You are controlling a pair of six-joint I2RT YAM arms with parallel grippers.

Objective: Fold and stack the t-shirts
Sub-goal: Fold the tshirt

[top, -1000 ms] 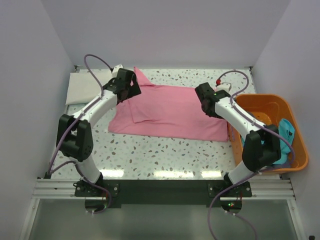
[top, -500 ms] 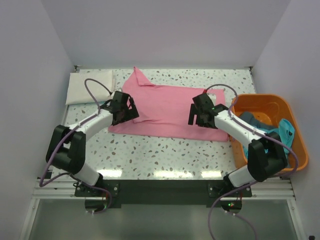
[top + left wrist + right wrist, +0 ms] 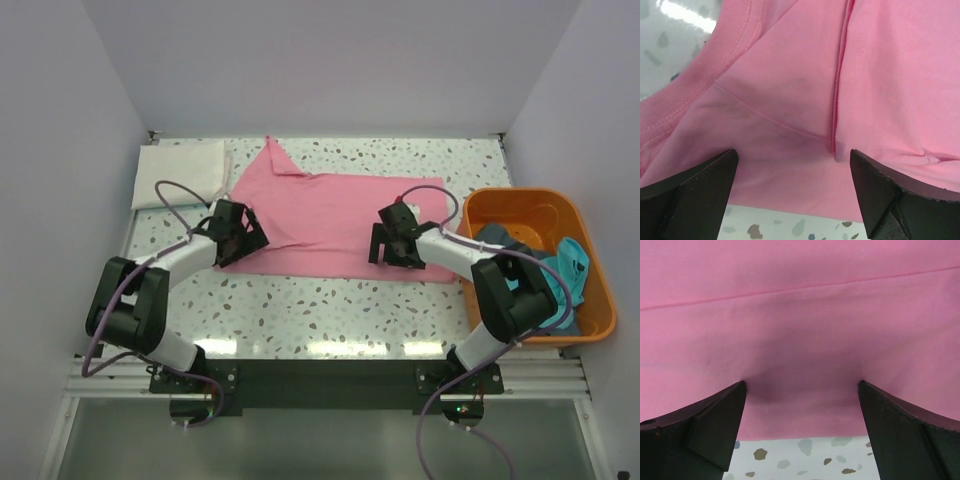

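The pink t-shirt (image 3: 330, 210) lies spread on the table, one sleeve pointing to the back left. My left gripper (image 3: 240, 243) is open, low over its near left part, beside the collar (image 3: 725, 45). My right gripper (image 3: 385, 248) is open, low over the shirt's near right edge (image 3: 800, 410). Both sets of fingers straddle pink cloth just behind the near hem. A folded white t-shirt (image 3: 180, 172) lies at the back left. Teal cloth (image 3: 573, 262) and grey cloth (image 3: 500, 240) lie in the orange basket (image 3: 535, 205).
The orange basket stands at the right edge of the speckled table (image 3: 330, 300). White walls close in the back and both sides. A dark rail (image 3: 320, 378) with the arm bases runs along the near edge.
Both grippers have come forward from the shirt's far corners to its near edge and dropped low. The shirt's left sleeve now lies uncovered at the back.
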